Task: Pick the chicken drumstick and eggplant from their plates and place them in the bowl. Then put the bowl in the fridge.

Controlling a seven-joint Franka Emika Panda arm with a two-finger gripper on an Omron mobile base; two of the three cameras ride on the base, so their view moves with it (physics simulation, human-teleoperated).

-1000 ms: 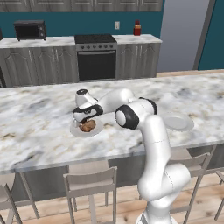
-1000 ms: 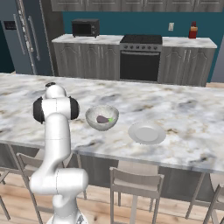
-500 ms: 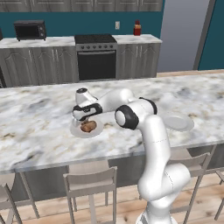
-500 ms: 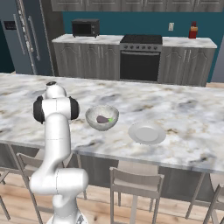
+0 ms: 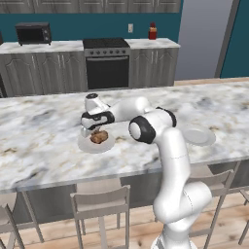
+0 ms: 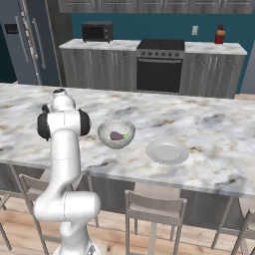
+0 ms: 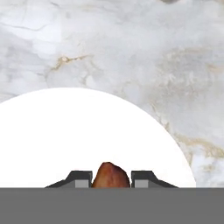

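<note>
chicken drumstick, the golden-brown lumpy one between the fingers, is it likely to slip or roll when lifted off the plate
The golden-brown lumpy chicken drumstick looks rigid, so it should probably lift in one piece. Its rounded, uneven surface sits between the narrow tips of the two-finger gripper, so it might pivot or slip. If dropped on the flat white plate, which has hardly any rim, it could roll off.

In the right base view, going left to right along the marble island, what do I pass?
The robot arm → the bowl with the eggplant inside it → the empty white plate.
</note>
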